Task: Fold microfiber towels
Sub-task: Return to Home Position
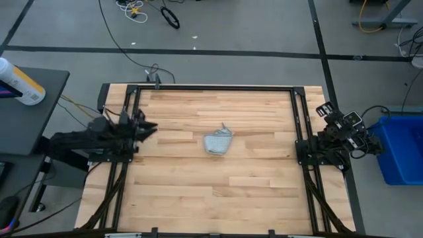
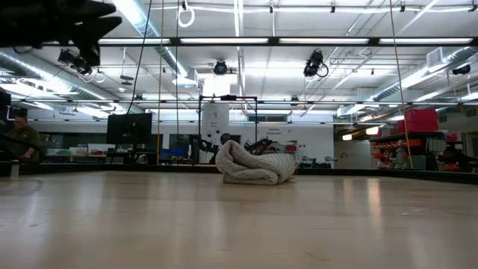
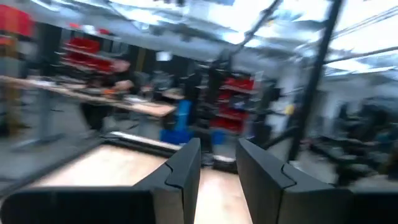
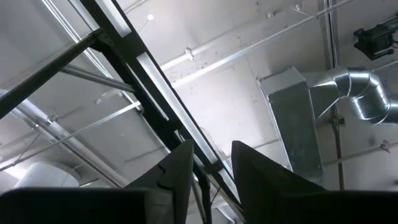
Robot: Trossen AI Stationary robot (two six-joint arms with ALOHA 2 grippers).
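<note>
Now, microfiber towel (image 1: 219, 141) alone in the middle
It lies bunched, far from every edge of the table (image 1: 251, 192); left hand (image 1: 152, 127) at the left edge, right hand (image 1: 326, 110) at the right, both narrowly open.

L end effector (image 3: 219, 148), jaws apart, above wood table (image 3: 106, 169).

microfiber towel (image 1: 218, 141): corner tag and inner folds hidden in the bunch.
</note>
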